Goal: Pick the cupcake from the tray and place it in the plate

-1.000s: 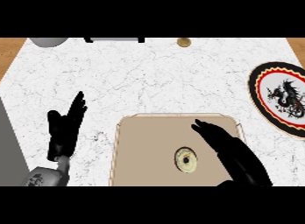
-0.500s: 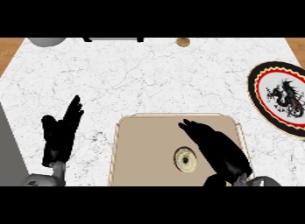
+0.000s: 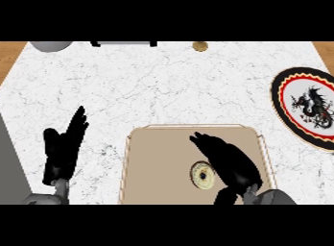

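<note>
The cupcake (image 3: 202,174) sits on the tray (image 3: 149,158), a little right of the tray's middle and toward its near edge. From above it shows as a small round shape with a pale ring and a dark centre. It stands free on the tan surface, and nothing is curled round it.

The right hand (image 3: 226,158) is over the tray, just beside the cupcake on its right. The palm faces down and the fingers stretch forward and to the left, reaching past the cupcake toward the tray's middle. They look relaxed and spread rather than closed on anything. The thumb side lies close to the cupcake's rim, but from this steep angle it is hard to say whether it touches. The grey wrist comes in at the lower edge, right of the cupcake.

The tray is a tan rectangle with cut corners and a raised pale rim, lying on the white marbled counter (image 3: 162,86).

The left hand (image 3: 62,149) rests to the left of the tray, off its edge, with fingers straight and pointing up and away, holding nothing.

The plate (image 3: 287,103) lies well apart at the counter's right side. It is round with a black and red border and a dark dragon figure on its white centre.
</note>
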Available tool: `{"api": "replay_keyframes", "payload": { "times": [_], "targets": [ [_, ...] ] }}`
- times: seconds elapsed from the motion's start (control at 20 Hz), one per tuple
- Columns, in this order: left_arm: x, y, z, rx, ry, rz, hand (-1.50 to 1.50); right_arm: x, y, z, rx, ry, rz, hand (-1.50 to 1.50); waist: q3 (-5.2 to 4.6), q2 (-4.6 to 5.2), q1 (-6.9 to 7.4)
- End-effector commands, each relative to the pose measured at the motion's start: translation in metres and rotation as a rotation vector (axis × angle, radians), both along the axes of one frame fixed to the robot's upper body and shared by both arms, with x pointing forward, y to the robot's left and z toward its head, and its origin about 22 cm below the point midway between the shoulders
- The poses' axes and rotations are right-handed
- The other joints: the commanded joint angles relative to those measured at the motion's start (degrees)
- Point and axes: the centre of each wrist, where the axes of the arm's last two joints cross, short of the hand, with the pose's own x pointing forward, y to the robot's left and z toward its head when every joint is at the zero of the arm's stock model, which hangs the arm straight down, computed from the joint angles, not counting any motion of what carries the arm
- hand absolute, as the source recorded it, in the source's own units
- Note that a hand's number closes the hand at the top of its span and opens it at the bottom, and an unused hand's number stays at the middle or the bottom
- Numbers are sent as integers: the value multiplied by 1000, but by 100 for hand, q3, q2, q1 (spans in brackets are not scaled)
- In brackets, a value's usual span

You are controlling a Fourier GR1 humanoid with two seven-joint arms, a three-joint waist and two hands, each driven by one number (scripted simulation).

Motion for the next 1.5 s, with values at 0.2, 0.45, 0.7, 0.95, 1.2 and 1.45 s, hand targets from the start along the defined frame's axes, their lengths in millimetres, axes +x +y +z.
{"api": "replay_keyframes", "payload": {
  "times": [0.2,0.45,0.7,0.95,1.2,1.45],
  "targets": [
    [3,9,-19,32,6,6,0,-6,13,-7,12,15,-10,-150,-20,4,-3],
    [7,5,-6,25,20,5,0,12,17,-14,-12,31,18,-150,-20,6,7],
    [-2,12,-16,40,11,7,0,4,15,-35,-13,37,8,150,-20,5,4],
    [9,18,-8,35,16,-6,0,7,21,-22,-30,-64,71,150,-20,5,-1],
    [1,-3,-18,29,22,-4,0,13,18,-48,-55,-154,54,150,-19,7,8],
    [10,3,-1,34,23,-12,0,93,-72,-20,-21,-197,-192,150,-14,43,73]
  ]
}}
